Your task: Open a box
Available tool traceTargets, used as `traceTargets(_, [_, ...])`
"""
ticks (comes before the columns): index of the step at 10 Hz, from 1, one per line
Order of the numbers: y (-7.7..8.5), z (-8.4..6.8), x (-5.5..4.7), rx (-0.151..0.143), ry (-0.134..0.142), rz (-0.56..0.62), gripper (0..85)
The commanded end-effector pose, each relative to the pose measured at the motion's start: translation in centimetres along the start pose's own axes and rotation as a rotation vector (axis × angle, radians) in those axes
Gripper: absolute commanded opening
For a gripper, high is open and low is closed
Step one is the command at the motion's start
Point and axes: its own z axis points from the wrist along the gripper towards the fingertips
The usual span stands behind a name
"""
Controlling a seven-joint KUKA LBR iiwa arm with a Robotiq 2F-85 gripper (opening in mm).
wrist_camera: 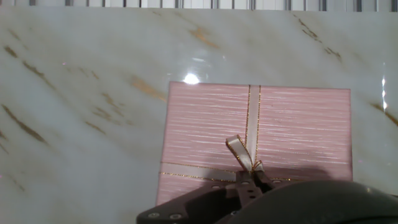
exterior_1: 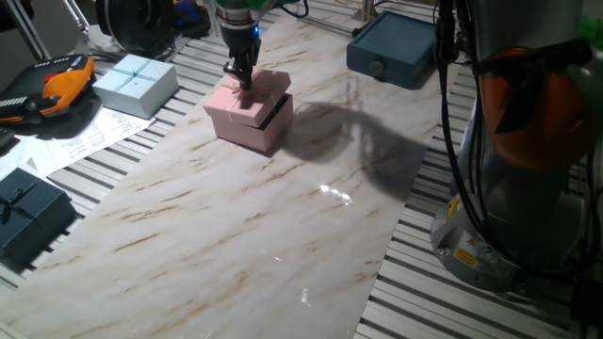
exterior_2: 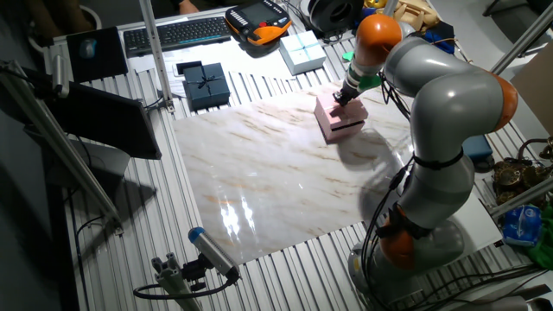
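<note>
Pink box (exterior_1: 249,120) sits near far end of marble tabletop (exterior_1: 245,235), lid (exterior_1: 254,92) tilted up w/ a dark gap on one side, gripper (exterior_1: 241,75) pinched on what looks like the ribbon bow (wrist_camera: 244,155) atop lid.

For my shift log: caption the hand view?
Gripper pinching the ribbon bow on the pink box's lid above the marble tabletop.
</note>
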Motion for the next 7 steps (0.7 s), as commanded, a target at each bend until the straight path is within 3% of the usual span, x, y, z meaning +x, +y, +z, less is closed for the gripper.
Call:
traceTargets(1, [0.3, -0.2, -0.1, -0.006, 0.000, 0.009, 0.0])
traceTargets(5, [2.5, -1.2, -0.2, -0.007, 0.012, 0.036, 0.0])
traceTargets(7, [3.6, -1.3, -0.1, -0.023, 0.012, 0.042, 0.0])
